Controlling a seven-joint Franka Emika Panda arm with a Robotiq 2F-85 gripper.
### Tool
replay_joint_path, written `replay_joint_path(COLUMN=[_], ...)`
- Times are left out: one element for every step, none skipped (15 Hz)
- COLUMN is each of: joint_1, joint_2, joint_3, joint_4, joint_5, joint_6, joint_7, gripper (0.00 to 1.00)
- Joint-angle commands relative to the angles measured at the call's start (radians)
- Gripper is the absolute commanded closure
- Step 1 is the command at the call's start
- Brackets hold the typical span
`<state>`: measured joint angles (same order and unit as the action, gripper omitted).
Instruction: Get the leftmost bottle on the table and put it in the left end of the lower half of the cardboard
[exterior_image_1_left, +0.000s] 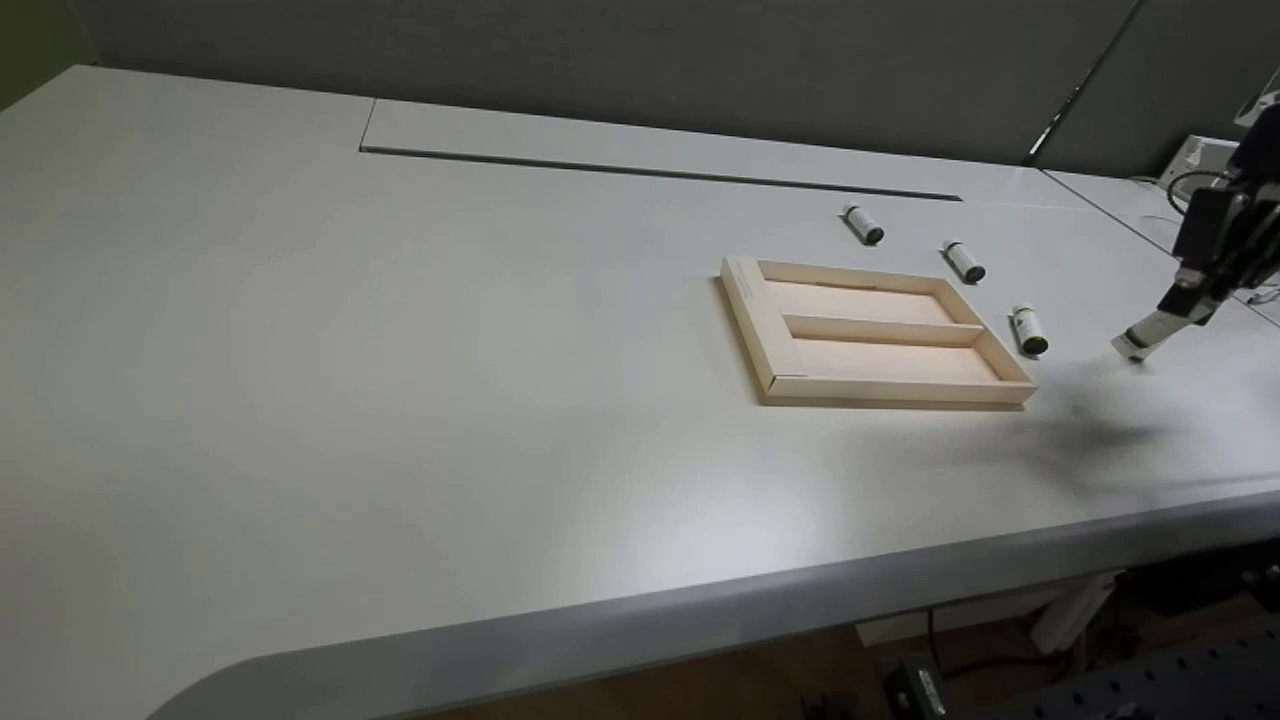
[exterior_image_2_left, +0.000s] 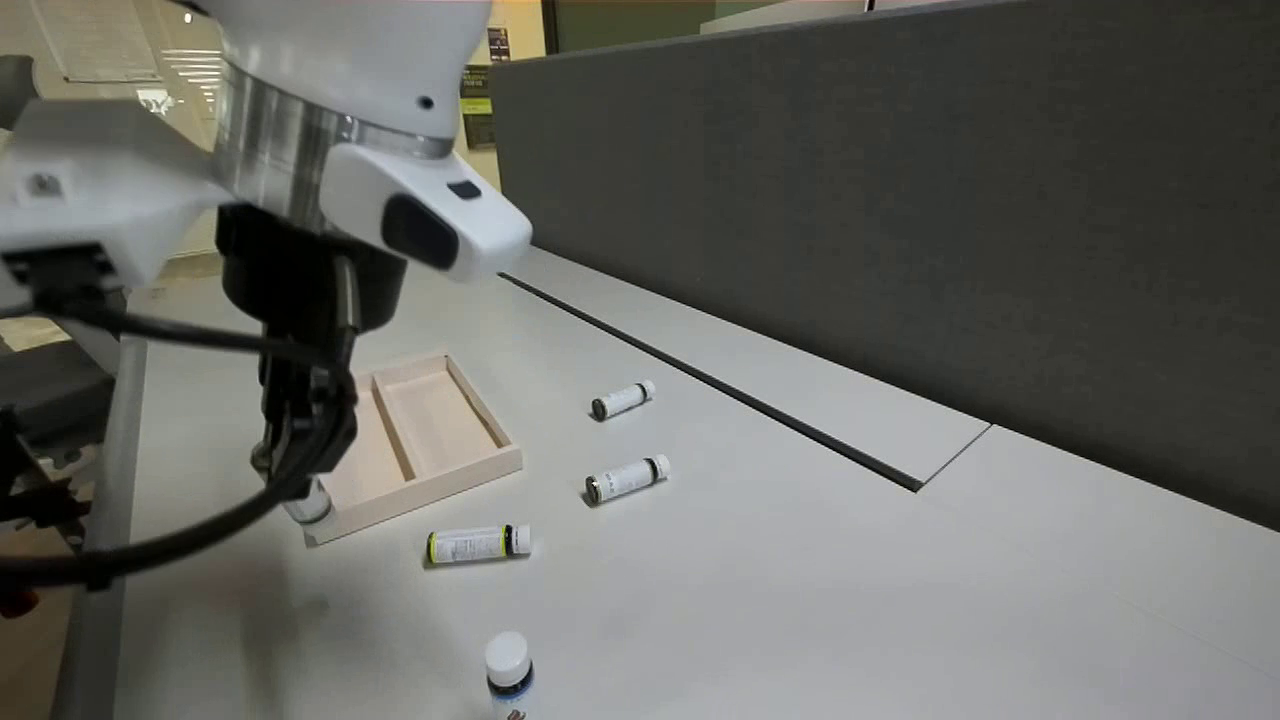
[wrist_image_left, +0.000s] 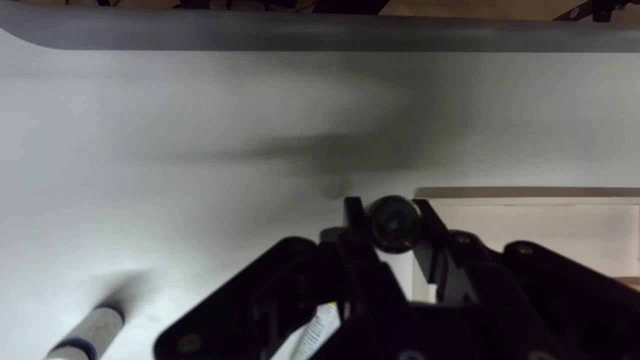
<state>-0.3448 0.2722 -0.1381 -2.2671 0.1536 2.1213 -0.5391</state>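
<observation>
In an exterior view the hand (exterior_image_1_left: 1190, 300) is near the right side of the frame, gripping the bottle (exterior_image_1_left: 1158, 330), which slants down from it over the worktop (exterior_image_1_left: 450, 350). The cardboard (exterior_image_1_left: 757, 325) lies flat, apart from the bottle, with nothing in either half. Three other bottles (exterior_image_1_left: 865, 224) (exterior_image_1_left: 963, 262) (exterior_image_1_left: 1028, 330) lie beyond and beside it; I judge they are not part of this job. In an exterior view the arm (exterior_image_2_left: 350, 60) and hand hide part of the cardboard, and the bottle's pale end overlaps its near corner; taking both exterior views together, I judge the bottle is up off the worktop and not resting on the cardboard. A capped bottle (exterior_image_2_left: 507, 660) is cut off by the lower edge. In the wrist view the fingertips (wrist_image_left: 353, 207) stand only as far apart as the bottle between them, whose dark round end faces the camera; the cardboard's corner shows just to the right. So the pick looks done, assuming this is the leftmost bottle, which I cannot confirm. What is left is to carry it over the half nearer the worktop's front edge, presumably the lower one, line it up with the left end, lower it and let go
</observation>
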Motion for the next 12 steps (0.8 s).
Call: replay_joint_path(joint_1=[0.052,0.069,0.092,0.118,0.143,0.173,0.197,0.183,0.202,0.208,0.206,0.201], joint_2=[-0.209,-0.246,-0.280,-0.308,-0.331,-0.346,-0.353,-0.295,-0.304,-0.304,-0.302,-0.299], joint_3=[0.013,0.019,0.027,0.036,0.044,0.055,0.064,0.032,0.036,0.036,0.033,0.027], joint_4=[-0.196,-0.239,-0.287,-0.337,-0.382,-0.423,-0.445,-0.366,-0.389,-0.391,-0.388,-0.384], joint_5=[-0.001,0.012,0.020,0.027,0.029,0.011,0.004,0.009,0.009,0.009,0.009,0.008], joint_6=[0.160,0.217,0.284,0.363,0.441,0.526,0.570,0.484,0.506,0.504,0.504,0.504], joint_7=[-0.043,-0.059,-0.062,-0.061,-0.056,-0.024,0.004,-0.038,-0.031,-0.031,-0.032,-0.036], gripper=[0.93,0.93,0.93,0.93,0.93,0.93,0.93,0.93,0.73,0.73,0.73,0.73])
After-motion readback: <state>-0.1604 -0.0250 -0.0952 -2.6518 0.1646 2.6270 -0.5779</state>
